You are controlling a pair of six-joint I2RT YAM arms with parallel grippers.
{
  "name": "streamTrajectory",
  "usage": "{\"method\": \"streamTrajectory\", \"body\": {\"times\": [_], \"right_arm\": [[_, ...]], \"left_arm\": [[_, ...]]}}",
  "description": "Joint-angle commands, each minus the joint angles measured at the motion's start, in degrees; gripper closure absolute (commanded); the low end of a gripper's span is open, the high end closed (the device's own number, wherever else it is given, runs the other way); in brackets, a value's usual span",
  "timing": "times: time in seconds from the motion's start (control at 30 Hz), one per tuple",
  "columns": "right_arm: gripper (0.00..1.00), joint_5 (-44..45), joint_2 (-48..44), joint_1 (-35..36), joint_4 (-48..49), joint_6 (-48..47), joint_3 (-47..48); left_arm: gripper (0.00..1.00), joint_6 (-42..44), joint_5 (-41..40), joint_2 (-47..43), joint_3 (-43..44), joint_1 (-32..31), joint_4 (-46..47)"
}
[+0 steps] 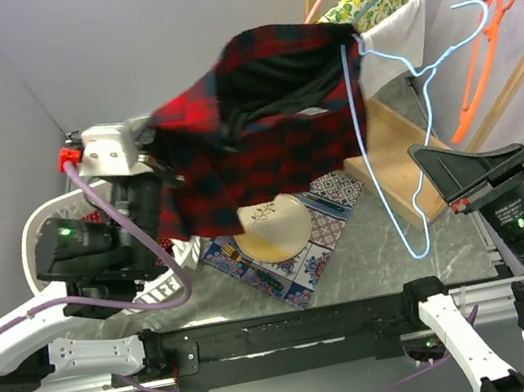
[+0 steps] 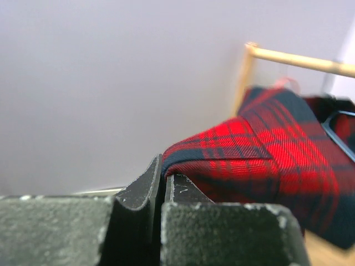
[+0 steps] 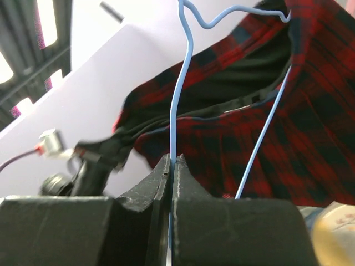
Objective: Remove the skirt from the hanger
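My left gripper (image 1: 153,136) holds the red plaid skirt (image 1: 261,130) aloft over the worktop (image 1: 371,238), with one side hanging on the blue hanger (image 1: 362,128). The left wrist view shows the jaws clamped on the waistband. Only the right wrist view shows the right gripper (image 3: 171,166) pinching the hanger wire.

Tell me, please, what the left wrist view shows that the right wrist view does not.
Only the left wrist view shows the wooden rail behind the cloth. Only the right wrist view shows the right gripper shut on the wire of the light blue hanger. Both show the red plaid skirt, with the left gripper pinching its edge.
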Motion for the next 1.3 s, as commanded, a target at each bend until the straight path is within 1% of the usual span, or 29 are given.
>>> {"method": "streamTrajectory", "body": {"times": [0.0,0.07,0.13,0.17,0.27,0.3,0.37,0.4,0.5,0.53,0.57,0.6,0.63,0.67,0.7,0.77,0.8,0.83,0.87,0.93,0.97,1.03,1.07,1.1,1.13,1.17,1.23,1.27], "right_arm": [[1.0,-7.99,-2.75,0.06,8.99,3.0,1.36],[1.0,-6.69,-3.1,0.14,6.81,1.42,2.84],[1.0,-5.45,-3.45,0.14,4.95,-0.51,4.08],[1.0,-4.75,-3.8,0.14,3.9,-0.95,4.78],[1.0,-4.48,-4.15,0.14,2.66,-2.36,6.01],[1.0,-4.39,-4.24,0.06,2.75,-2.71,5.93],[1.0,-4.04,-4.33,0.14,2.31,-3.77,5.58],[1.0,-3.86,-4.24,0.06,2.22,-4.12,5.49],[1.0,-4.47,-4.15,0.14,2.83,-4.83,4.44],[1.0,-4.65,-4.33,0.14,3.18,-5.0,4.0],[1.0,-4.65,-4.68,0.14,3.97,-5.18,3.21],[1.0,-4.56,-4.86,0.14,4.24,-5.35,2.95],[1.0,-4.13,-5.12,0.06,4.41,-5.79,2.59],[1.0,-3.95,-5.3,0.06,4.24,-5.97,2.5],[1.0,-3.69,-5.3,0.14,4.24,-6.23,2.59],[1.0,-3.33,-5.38,0.06,4.06,-6.85,2.59],[1.0,-3.25,-5.3,0.06,4.06,-6.93,2.5],[1.0,-3.16,-5.47,0.14,4.15,-7.2,2.42],[1.0,-3.07,-5.47,0.14,4.15,-7.29,2.33],[1.0,-3.07,-5.3,0.14,4.06,-7.9,2.5],[1.0,-2.9,-5.3,0.14,3.72,-8.16,2.68],[1.0,-2.54,-5.21,0.14,3.02,-9.13,2.94],[1.0,-2.37,-5.12,0.14,2.92,-9.39,3.03],[1.0,-2.28,-5.21,0.06,2.84,-9.92,3.03],[1.0,-2.28,-5.21,0.14,2.75,-10.1,3.03],[1.0,-2.28,-5.21,0.14,2.75,-10.27,2.86],[1.0,-2.72,-5.04,0.14,3.01,-10.45,2.85],[1.0,-2.8,-5.03,0.14,3.01,-10.45,2.85]], "left_arm": [[0.99,18.28,-5.07,0.77,-0.01,0.38,17.36],[0.99,20.21,-5.08,0.85,0.17,0.91,18.77],[0.99,21.53,-4.73,1.12,0.43,3.1,19.57],[0.99,21.72,-4.46,1.38,0.52,5.55,19.66],[0.99,20.49,-3.94,2.26,2.09,9.69,17.47],[0.99,20.23,-3.5,2.43,3.58,12.22,16.85],[0.99,20.31,-2.36,3.75,6.22,15.05,14.84],[0.99,20.66,-2.0,4.28,9.88,15.76,14.47],[0.99,24.6,-0.51,7.09,17.01,17.7,14.55],[0.99,29.23,0.1,7.88,18.26,18.13,16.04],[0.99,31.97,0.63,9.02,19.05,19.1,17.79],[0.99,34.7,1.59,9.64,20.19,19.71,21.99],[0.99,38.73,1.95,10.43,20.73,20.5,23.25],[0.99,39.55,2.39,10.78,21.25,22.69,23.78],[0.99,39.56,3.0,10.79,21.96,23.84,22.57],[0.99,35.54,3.8,10.09,22.23,26.99,18.8],[0.99,33.34,4.32,9.56,21.97,28.15,16.52],[0.99,29.32,5.81,8.95,21.35,29.46,12.92],[0.99,28.23,6.52,8.16,19.78,32.17,12.19],[0.99,28.57,6.88,8.23,18.54,35.0,13.06],[0.99,28.92,6.88,8.5,18.19,38.58,13.41],[0.99,29.19,7.49,9.46,18.36,42.81,12.64],[0.99,28.41,8.01,9.73,19.4,47.53,11.23],[0.99,27.35,8.37,10.25,20.46,49.93,9.39],[0.99,24.38,8.55,11.56,21.77,52.48,7.2],[0.99,23.83,8.9,12.01,22.83,56.33,7.26],[0.99,22.87,9.95,12.8,22.4,59.43,9.45],[0.99,22.51,10.04,13.5,23.79,61.36,8.59]]}}
